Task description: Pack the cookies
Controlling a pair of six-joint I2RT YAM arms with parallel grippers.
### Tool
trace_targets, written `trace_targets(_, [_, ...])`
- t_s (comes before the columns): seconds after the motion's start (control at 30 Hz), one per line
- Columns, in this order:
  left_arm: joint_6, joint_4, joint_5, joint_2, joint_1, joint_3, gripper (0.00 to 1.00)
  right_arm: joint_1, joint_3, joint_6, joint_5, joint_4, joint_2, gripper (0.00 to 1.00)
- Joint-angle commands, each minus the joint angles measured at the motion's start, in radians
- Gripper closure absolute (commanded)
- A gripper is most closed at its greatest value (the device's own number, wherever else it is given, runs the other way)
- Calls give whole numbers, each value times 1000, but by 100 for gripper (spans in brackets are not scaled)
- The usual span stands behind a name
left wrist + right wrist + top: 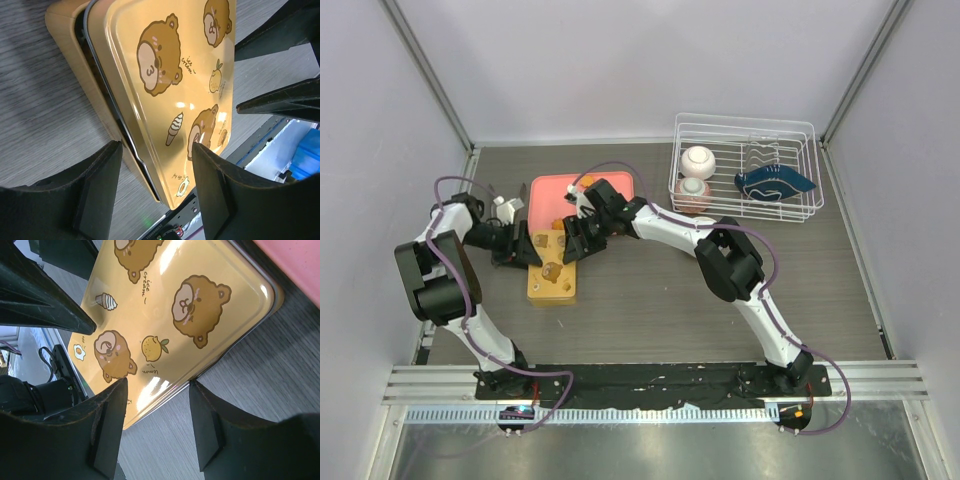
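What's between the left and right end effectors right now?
The yellow bear-print tin. The top external view shows it between the left end effector and the right end effector.

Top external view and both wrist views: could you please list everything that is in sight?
tin: one, yellow, bear-print lid slightly off its base, on the table left of centre
tray: one, pink, behind the tin
dish rack: one, white wire, far right
round pot: one, white, in the rack
cup: one, pale pink, in the rack, nearer than the pot
curved item: one, dark blue, right part of the rack
table: one, dark grey wood-grain
cookies: two, orange-brown, on the pink tray
left gripper: one, black, open over the lid
right gripper: one, black, open over the lid
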Motion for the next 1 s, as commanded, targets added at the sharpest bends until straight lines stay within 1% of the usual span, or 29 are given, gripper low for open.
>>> trace_targets(0.0, [5,26,42,5,6,-15,39,9,48,3,-12,29,2,42])
trace_targets(0.53, [3,52,54,30,6,-35,50,10,22,1,-4,28,-26,42])
trace_targets(0.87, [-2,55,59,42,6,-28,54,18,19,3,-4,26,-18,43])
trace_targets(0.97, [0,57,57,48,8,-27,58,19,22,3,-4,28,-12,42])
